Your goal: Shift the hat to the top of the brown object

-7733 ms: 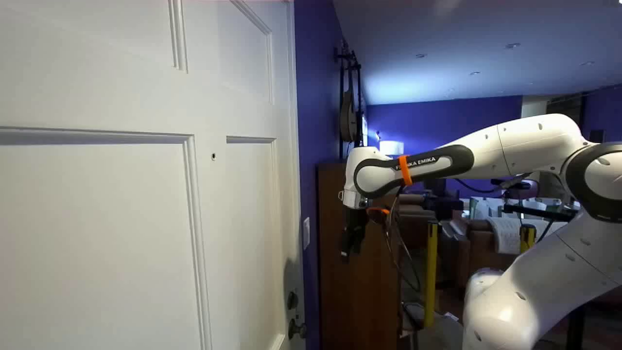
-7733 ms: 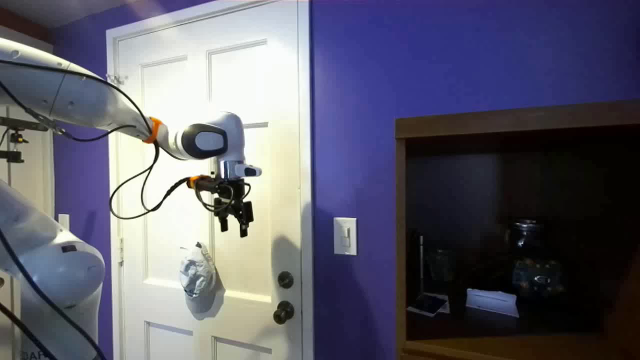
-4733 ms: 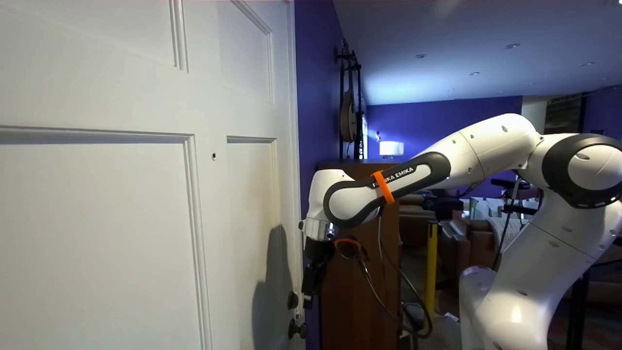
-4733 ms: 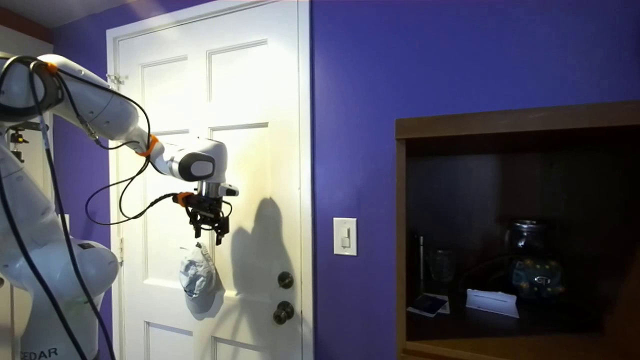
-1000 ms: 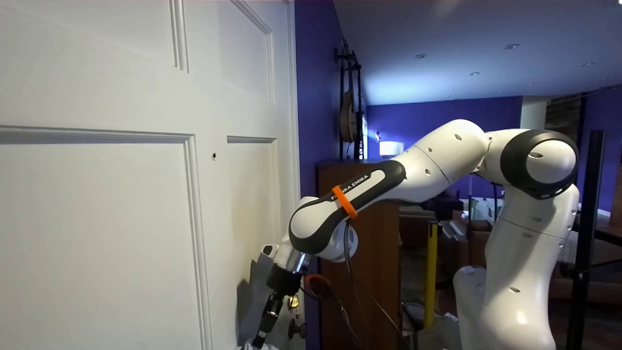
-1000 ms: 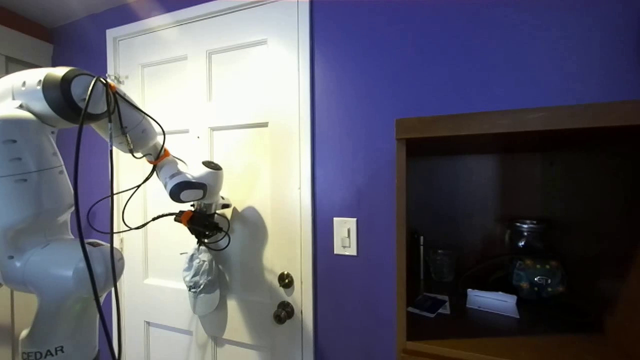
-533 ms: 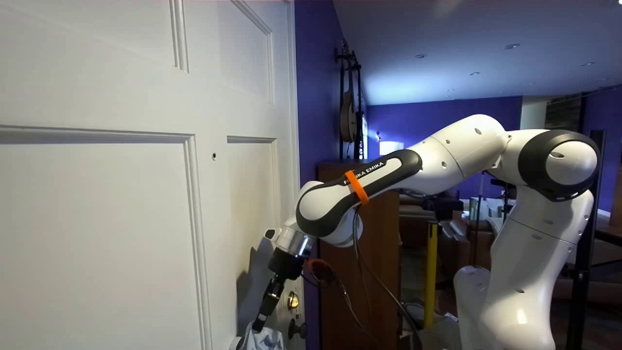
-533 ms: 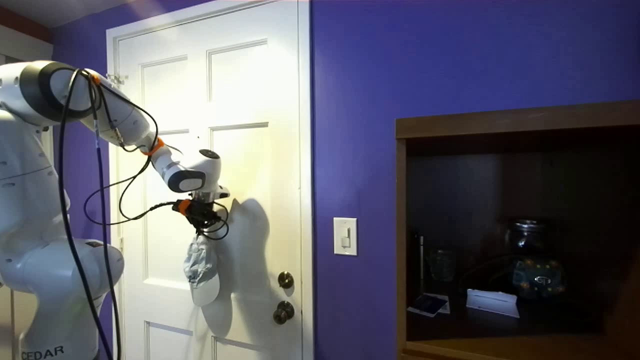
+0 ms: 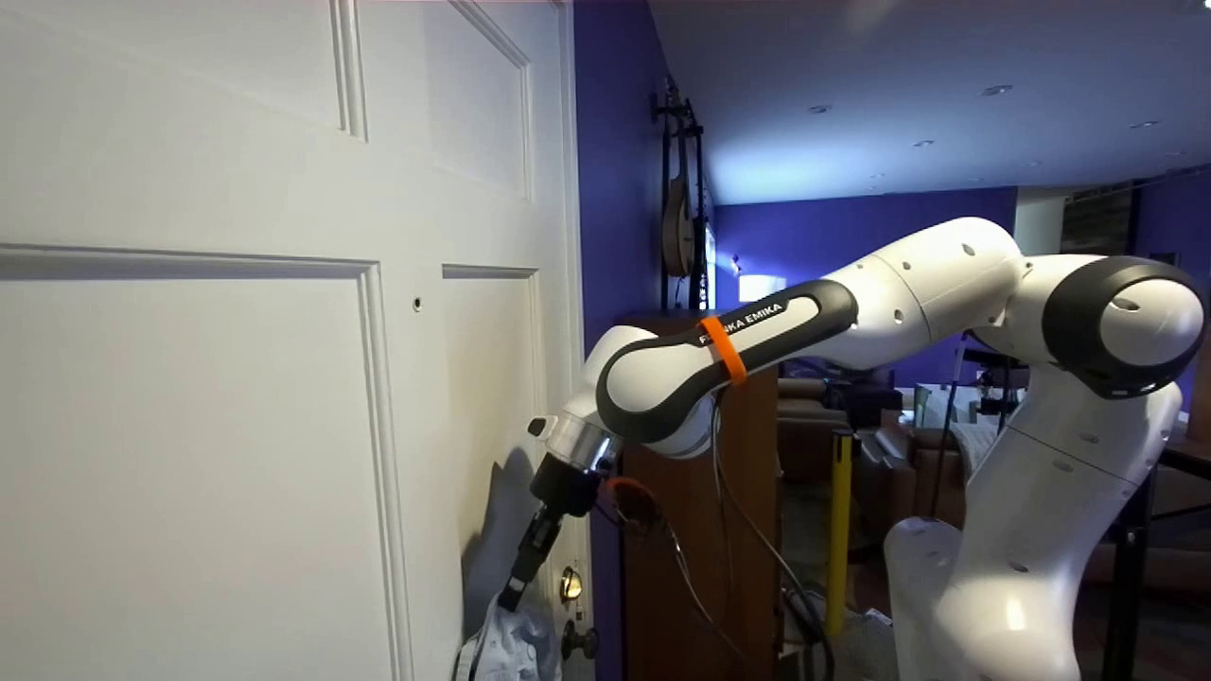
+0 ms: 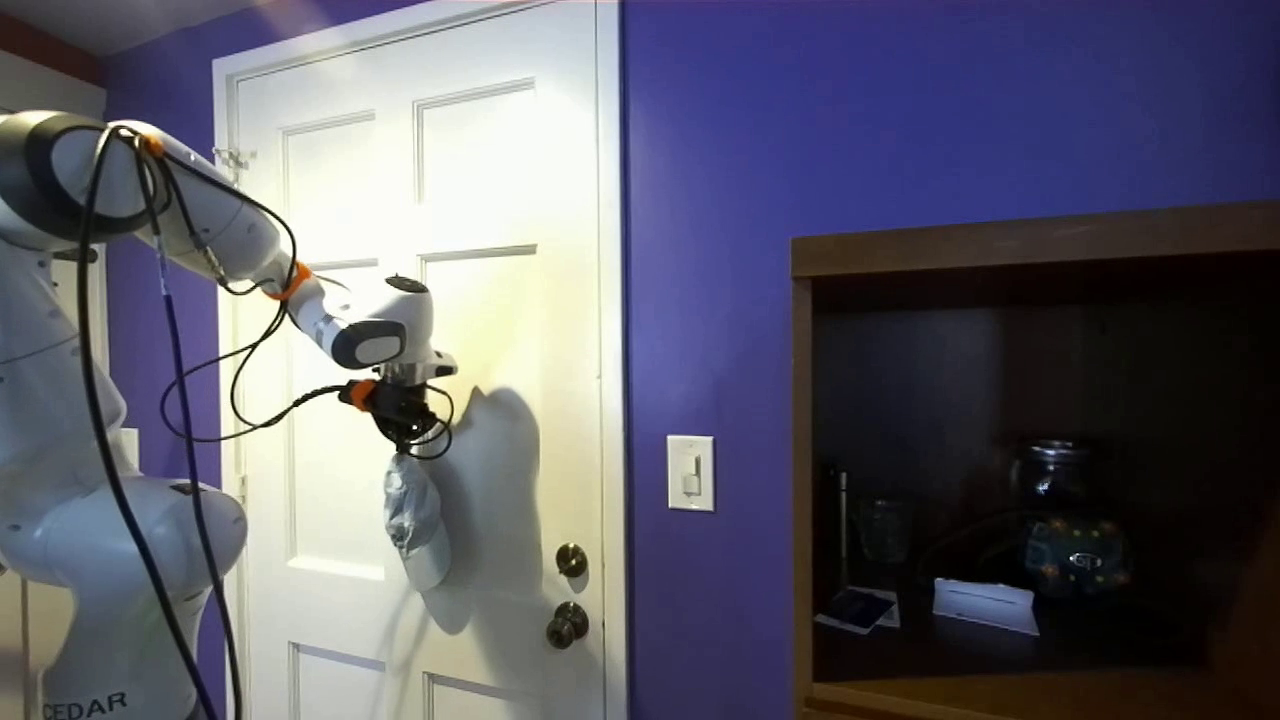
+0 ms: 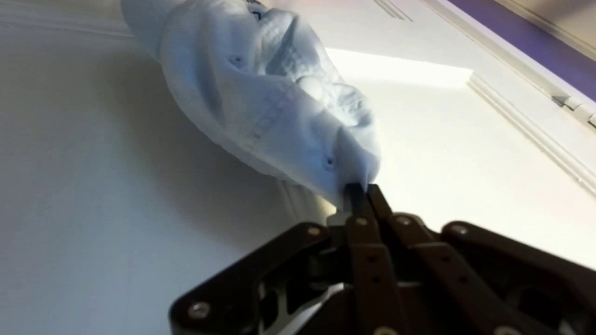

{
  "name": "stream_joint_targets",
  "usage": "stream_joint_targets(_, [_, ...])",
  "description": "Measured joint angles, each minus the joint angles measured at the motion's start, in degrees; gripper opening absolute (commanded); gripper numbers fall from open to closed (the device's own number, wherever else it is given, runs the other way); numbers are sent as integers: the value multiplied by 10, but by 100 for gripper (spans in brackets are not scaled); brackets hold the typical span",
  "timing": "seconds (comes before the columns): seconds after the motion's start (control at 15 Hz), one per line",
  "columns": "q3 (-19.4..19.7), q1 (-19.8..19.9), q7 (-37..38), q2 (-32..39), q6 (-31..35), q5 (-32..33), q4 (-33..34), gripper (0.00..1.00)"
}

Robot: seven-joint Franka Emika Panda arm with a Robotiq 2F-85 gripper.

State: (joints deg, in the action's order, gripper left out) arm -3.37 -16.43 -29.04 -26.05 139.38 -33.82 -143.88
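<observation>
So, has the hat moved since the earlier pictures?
Yes, upward: in an exterior view the hat now hangs higher relative to the door knob.

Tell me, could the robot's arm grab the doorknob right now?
Probably not: its gripper pinches the hat and would likely have to let go first. Otherwise, the way to the doorknob looks free.

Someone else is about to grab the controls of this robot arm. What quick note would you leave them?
Gripper: shut, pinching one end of the hat.
The hat hangs from it, in front of the white door.
The brown cabinet stands apart from the door, across a stretch of purple wall.
Done: hat gripped.
Left: probably lift it above the cabinet's top, carry it over, lay it there, let go.
</observation>
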Motion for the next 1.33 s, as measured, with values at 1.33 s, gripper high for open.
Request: stream_joint_targets(1.33, [53, -6, 27, -14, -54, 70, -29, 1])
